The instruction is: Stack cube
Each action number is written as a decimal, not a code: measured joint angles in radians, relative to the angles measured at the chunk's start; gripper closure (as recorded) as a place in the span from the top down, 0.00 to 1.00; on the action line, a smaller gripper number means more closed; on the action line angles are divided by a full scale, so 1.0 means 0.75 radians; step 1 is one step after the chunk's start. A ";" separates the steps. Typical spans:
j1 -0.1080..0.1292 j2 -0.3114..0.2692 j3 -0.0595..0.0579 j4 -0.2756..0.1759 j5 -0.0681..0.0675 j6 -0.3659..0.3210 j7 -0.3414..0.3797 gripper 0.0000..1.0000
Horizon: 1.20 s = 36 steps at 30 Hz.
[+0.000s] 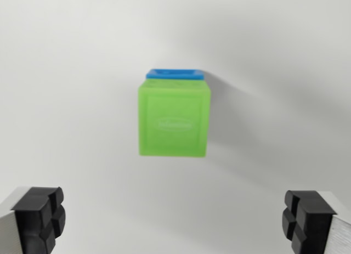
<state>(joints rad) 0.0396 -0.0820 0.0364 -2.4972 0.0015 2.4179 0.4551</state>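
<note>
A green cube (173, 119) fills the middle of the wrist view, seen from above with an oval logo on its top face. A blue cube (175, 73) shows only as a strip at the green cube's far edge; the green one sits on top of it and hides most of it. My gripper (174, 218) is open, its two black pads (41, 218) at the bottom corners of the view. Nothing is between the fingers, and the cubes lie beyond them, apart from both.
The cubes rest on a plain white surface (71, 89). A soft shadow falls to the wrist view's right of the stack.
</note>
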 joint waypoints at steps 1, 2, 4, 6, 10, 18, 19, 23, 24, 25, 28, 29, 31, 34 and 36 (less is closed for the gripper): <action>0.000 -0.012 0.000 0.005 0.000 -0.018 -0.001 1.00; 0.000 -0.025 0.000 0.011 0.001 -0.036 -0.001 1.00; 0.000 -0.043 0.000 0.020 0.002 -0.063 -0.001 1.00; 0.000 -0.069 0.000 0.033 0.003 -0.101 -0.002 1.00; 0.000 -0.111 0.000 0.061 0.004 -0.171 -0.003 1.00; 0.000 -0.173 0.000 0.118 0.006 -0.290 -0.004 1.00; 0.000 -0.180 0.000 0.125 0.006 -0.304 -0.004 1.00; 0.000 -0.201 0.000 0.152 0.006 -0.352 -0.005 1.00; 0.000 -0.206 0.000 0.159 0.007 -0.364 -0.005 1.00; 0.000 -0.211 0.000 0.166 0.007 -0.376 -0.005 1.00; 0.000 -0.224 0.000 0.188 0.007 -0.411 -0.005 1.00; 0.000 -0.228 0.000 0.195 0.007 -0.422 -0.005 1.00; 0.000 -0.234 0.000 0.205 0.007 -0.439 -0.005 1.00; 0.000 -0.245 0.000 0.227 0.007 -0.472 -0.005 1.00; 0.000 -0.250 0.000 0.236 0.007 -0.486 -0.006 1.00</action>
<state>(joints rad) 0.0396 -0.2692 0.0364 -2.3202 0.0070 2.0538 0.4510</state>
